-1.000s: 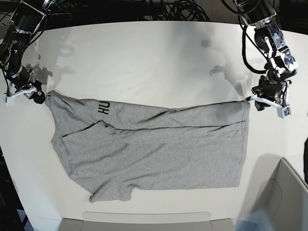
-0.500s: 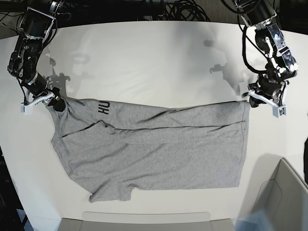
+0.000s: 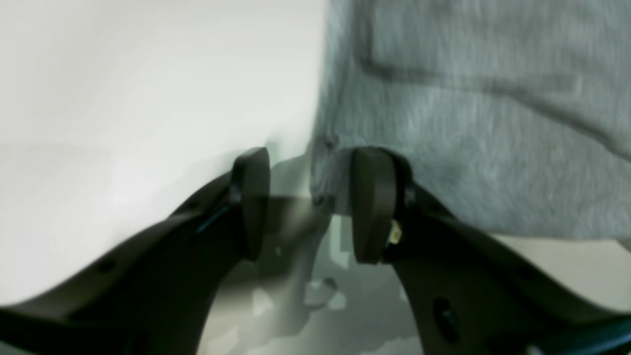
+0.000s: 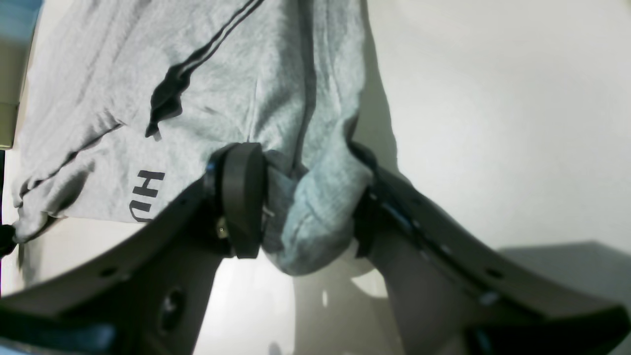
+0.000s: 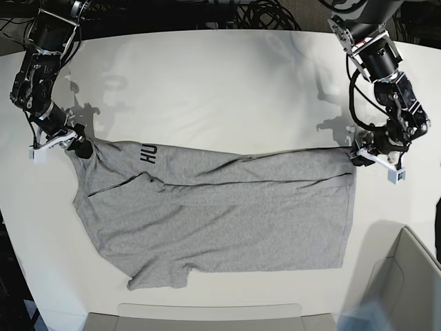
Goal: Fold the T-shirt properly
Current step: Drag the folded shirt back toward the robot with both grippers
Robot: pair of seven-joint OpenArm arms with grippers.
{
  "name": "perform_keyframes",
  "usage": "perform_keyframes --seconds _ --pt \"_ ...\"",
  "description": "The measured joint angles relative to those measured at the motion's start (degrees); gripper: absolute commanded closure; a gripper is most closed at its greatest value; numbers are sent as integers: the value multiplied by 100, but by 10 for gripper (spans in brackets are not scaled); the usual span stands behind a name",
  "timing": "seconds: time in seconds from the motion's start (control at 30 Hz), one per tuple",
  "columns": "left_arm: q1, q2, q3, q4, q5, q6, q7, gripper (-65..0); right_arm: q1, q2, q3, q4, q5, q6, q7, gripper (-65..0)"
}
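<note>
Base view: I have a heather-grey T-shirt [image 5: 227,224] spread across the middle and lower part of the frame, on a white work surface [image 5: 200,76]. Its upper edge runs roughly level from the left side to the right, with creases below it. Black block lettering [image 5: 148,153], reading "HU", shows near that edge, left of center.

Right gripper [image 4: 303,199], at upper left in the base view: over the shirt's upper left corner. In its wrist view the claw stands widely spread, with a bunched, raised fold of grey cloth between the fingertips. I cannot tell how firmly, if at all, the tips press on it.

Left gripper [image 3: 315,201], at right in the base view, above center: at the shirt's upper right corner. Its wrist view is a little blurred, but I read the claw as spread, one finger on the bare-surface side, the other over the cloth, the corner edge lying between them. I see no pinch here.

Grey angular structure [image 5: 406,276] at lower right of the base frame, near the shirt's right side. A pale blue blur [image 5: 368,317] sits at the bottom edge; too indistinct to name.
</note>
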Motion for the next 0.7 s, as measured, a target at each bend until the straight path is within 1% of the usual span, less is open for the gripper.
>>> perform_keyframes --seconds 0.17,0.23,0.3,0.33,0.47,0.5,0.57,0.67,0.7 --pt "31 -22 0 -33 -11 4 7 -281 -48 2 0 13 15 2 22 -259" --pt "13 -24 138 -33 -4 2 4 -281 -52 4 0 24 37 2 22 -259" --pt "13 -31 433 -33 11 -264 -2 -280 -48 2 0 24 24 4 17 -259" --pt "11 -24 520 -33 -17 -337 0 -278 -48 -13 0 24 20 2 22 -259" --pt "2 55 623 -33 -15 -356 -72 -276 -50 -66 -4 33 31 4 63 -255" --pt "9 59 621 -33 -13 -356 -129 -267 -50 -59 -72 35 24 2 96 -243" --pt "17 70 621 -33 -11 -356 -131 -218 -50 -22 -345 46 37 0 105 -180" --pt "17 81 621 -33 28 -334 -111 -91 -11 2 -638 57 -120 -2 101 -29" --pt "17 81 621 -33 31 -334 -109 -45 37 -9 -640 57 -223 0 76 0"
